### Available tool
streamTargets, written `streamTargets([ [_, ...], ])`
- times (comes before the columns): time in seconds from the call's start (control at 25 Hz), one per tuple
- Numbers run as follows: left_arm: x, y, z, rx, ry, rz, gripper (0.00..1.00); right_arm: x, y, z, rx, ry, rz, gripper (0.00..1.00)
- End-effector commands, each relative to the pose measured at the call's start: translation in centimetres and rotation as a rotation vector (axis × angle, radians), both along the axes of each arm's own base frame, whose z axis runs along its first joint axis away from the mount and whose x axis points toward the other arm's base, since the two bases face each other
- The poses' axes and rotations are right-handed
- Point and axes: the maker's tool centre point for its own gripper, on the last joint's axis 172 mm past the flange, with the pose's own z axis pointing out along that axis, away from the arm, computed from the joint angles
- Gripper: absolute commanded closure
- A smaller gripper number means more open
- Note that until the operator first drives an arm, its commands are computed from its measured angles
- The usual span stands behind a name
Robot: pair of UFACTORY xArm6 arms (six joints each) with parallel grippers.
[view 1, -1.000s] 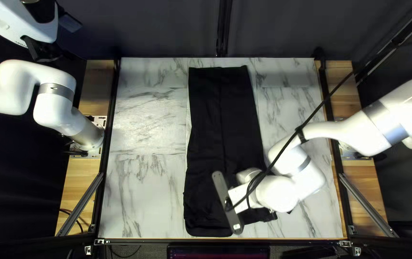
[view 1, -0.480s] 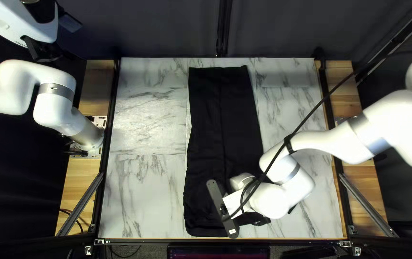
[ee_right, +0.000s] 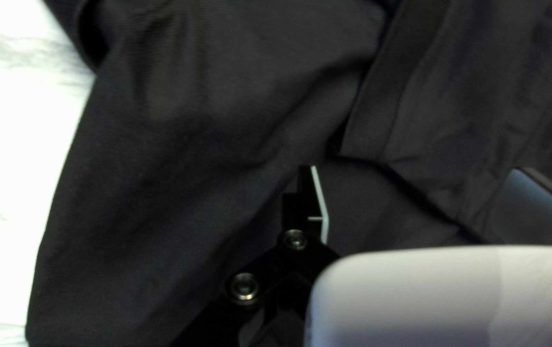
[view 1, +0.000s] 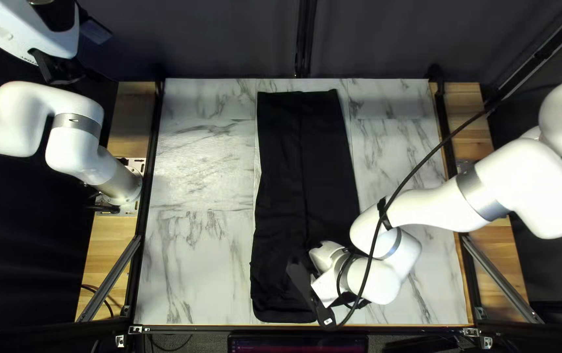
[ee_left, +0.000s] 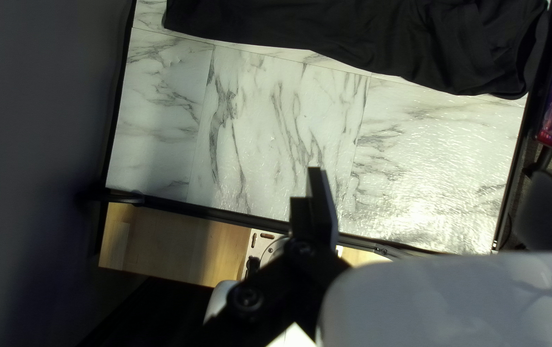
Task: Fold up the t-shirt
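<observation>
Well, the right claw (view 1: 345, 300) gapes wide over the black t-shirt (view 1: 287, 176), the left claw (view 1: 64, 70) spread wide too.

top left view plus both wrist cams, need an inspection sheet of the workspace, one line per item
surface: white marble-look table
job's things: black t-shirt, laid as a long strip from near the far edge to near the near edge, layered and creased at the near end
clutter: nothing seen
left gripper: open, nothing held
right gripper: open, above the t-shirt's near end
cables: black cable draped across the right arm
surroundings: dark curtain behind, screen past the near edge
</observation>
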Motion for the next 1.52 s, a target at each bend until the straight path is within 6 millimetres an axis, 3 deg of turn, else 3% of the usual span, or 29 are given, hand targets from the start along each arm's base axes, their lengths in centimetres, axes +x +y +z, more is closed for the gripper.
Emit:
streamTargets([
  [0.04,0.0,0.0,0.0,0.000,0.000,0.000,0.00,0.4,-0.1,-0.3,-0.012,0.021,0.022,0.06],
  [0.12,0.0,0.0,0.0,0.000,0.000,0.000,0.00,0.3,-0.5,-0.7,-0.016,0.033,0.025,0.12],
  [0.16,0.0,0.0,0.0,0.000,0.000,0.000,0.00,0.3,-0.7,-0.8,-0.016,0.038,0.026,0.21],
  [0.24,0.0,0.0,0.0,0.000,0.000,0.000,0.00,0.3,-1.0,-1.0,-0.018,0.046,0.028,0.23],
  [0.32,0.0,0.0,0.0,0.000,0.000,0.000,0.00,0.6,-1.2,-1.0,-0.018,0.053,0.029,0.33],
  [0.36,0.0,0.0,0.0,0.000,0.000,0.000,0.00,0.6,-1.5,-1.0,-0.020,0.057,0.027,0.42],
  [0.4,0.0,0.0,0.0,0.000,0.000,0.000,0.00,0.7,-1.6,-1.0,-0.021,0.059,0.026,0.77],
  [0.44,0.0,0.0,0.0,0.000,0.000,0.000,0.00,0.7,-1.7,-0.9,-0.022,0.062,0.025,0.95],
  [0.48,0.0,0.0,0.0,0.000,0.000,0.000,0.00,1.0,-1.8,-0.7,-0.024,0.063,0.025,1.00],
  [0.8,0.0,0.0,0.0,0.000,0.000,0.000,0.00,1.4,-2.0,-0.6,-0.040,0.067,0.026,1.00],
  [1.0,0.0,0.0,0.0,0.000,0.000,0.000,0.00,0.6,-1.3,-0.2,-0.051,0.067,0.031,1.00],
  [1.04,0.0,0.0,0.0,0.000,0.000,0.000,0.00,0.0,-1.2,-0.3,-0.051,0.071,0.030,0.91],
  [1.08,0.0,0.0,0.0,0.000,0.000,0.000,0.00,-0.3,-1.2,-0.3,-0.050,0.073,0.030,0.24],
  [1.16,0.0,0.0,0.0,0.000,0.000,0.000,0.00,-0.9,-1.1,-0.6,-0.040,0.080,0.032,0.00],
  [1.52,0.0,0.0,0.0,0.000,0.000,0.000,0.00,-0.4,-1.3,-0.5,-0.020,0.087,0.041,0.00],
])
